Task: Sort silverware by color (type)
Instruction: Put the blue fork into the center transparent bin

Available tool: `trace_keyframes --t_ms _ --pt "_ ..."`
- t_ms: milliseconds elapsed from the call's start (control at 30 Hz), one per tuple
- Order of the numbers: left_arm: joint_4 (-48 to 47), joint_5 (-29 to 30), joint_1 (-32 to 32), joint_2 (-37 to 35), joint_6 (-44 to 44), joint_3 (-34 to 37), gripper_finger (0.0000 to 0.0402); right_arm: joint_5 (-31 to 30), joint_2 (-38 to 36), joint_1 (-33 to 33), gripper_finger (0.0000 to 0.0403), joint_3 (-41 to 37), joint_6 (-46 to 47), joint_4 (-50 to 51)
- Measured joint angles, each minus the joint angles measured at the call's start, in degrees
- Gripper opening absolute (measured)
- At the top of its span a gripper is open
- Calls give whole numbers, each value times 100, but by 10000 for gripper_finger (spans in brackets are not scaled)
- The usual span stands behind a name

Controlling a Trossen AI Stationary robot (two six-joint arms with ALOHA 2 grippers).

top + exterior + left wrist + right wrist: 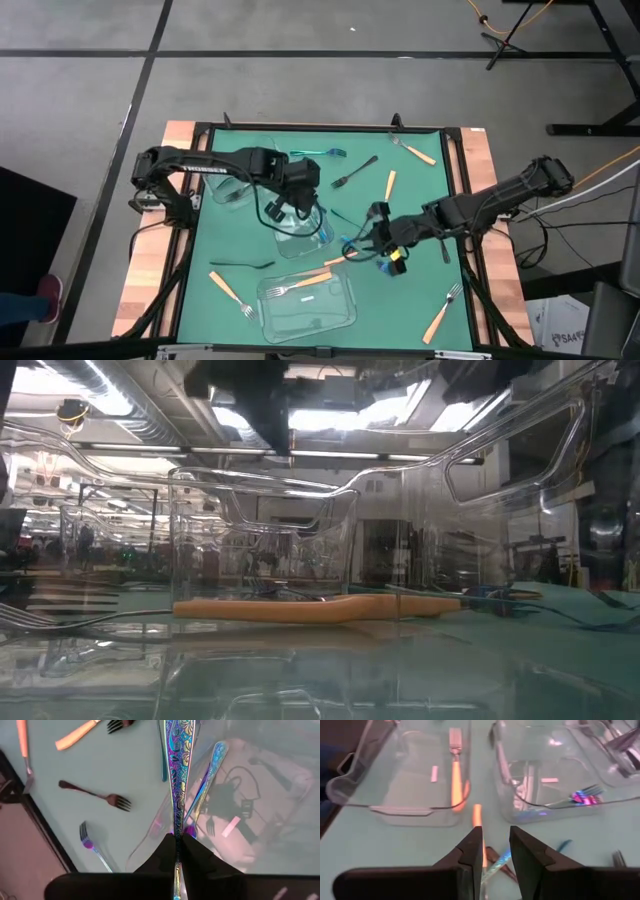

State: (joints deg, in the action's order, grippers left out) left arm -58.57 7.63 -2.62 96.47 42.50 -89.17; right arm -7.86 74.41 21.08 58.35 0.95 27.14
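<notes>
Hanging from the closed left tool (177,852), an iridescent fork (177,780) is pinched by its handle above the middle clear container (300,232), where one more iridescent utensil (209,775) already lies. Right tool (495,851) hovers well above the green surface (410,300), fingers partly apart around nothing, above an orange-handled utensil (477,817) and an iridescent one (496,865). Three clear containers stand there; the nearest container (308,305) holds one orange-handled fork (300,285).

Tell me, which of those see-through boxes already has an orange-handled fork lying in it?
The clear container at the table's near edge, closest to the low camera. One orange-handled fork lies inside it; the middle container holds iridescent pieces instead.
</notes>
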Motion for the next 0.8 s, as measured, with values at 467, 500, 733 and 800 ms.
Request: trace_keyframes --t_ms 467,500,733,800 --pt "1731 -901 -353 2 761 1879 5 597 0 -553 88 -2 -280 2" --pt "1839 -914 -349 2 761 1985 5 595 0 -553 88 -2 -288 2" --pt "2531 -1150 -349 2 763 2624 5 597 0 -549 88 -2 -297 0" --pt "2715 -1177 -349 2 761 2750 5 596 0 -549 88 -2 -297 2"
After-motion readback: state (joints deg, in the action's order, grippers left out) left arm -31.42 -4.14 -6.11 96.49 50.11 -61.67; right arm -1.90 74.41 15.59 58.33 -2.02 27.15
